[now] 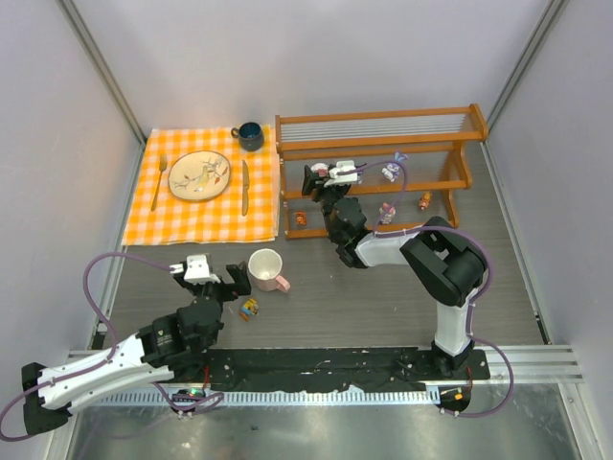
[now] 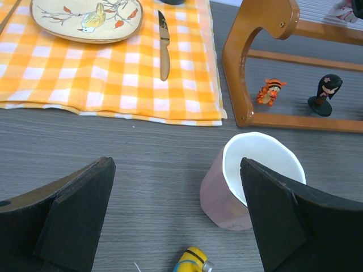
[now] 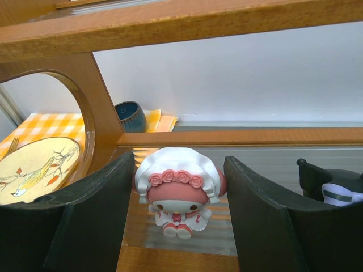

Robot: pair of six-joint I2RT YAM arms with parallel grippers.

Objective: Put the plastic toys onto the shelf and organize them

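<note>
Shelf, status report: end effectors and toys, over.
Right end effector open around pink-white toy on shelf. Left end effector open, empty, above yellow toy. Mug close beside it.

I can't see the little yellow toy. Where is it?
In the top view, the yellow toy lies on the table, just in front of the mug, beside the left tool.

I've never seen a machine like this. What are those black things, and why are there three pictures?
They are two robot arms bolted to a table. One picture looks down from above; the other two come from cameras on each wrist. The right gripper sits around a pink-and-white bonnet figurine on the orange-brown wooden shelf; whether it squeezes, I cannot tell. The left gripper is open and empty, near a white-and-pink mug and a small yellow toy. An orange checked cloth holds a plate.
</note>
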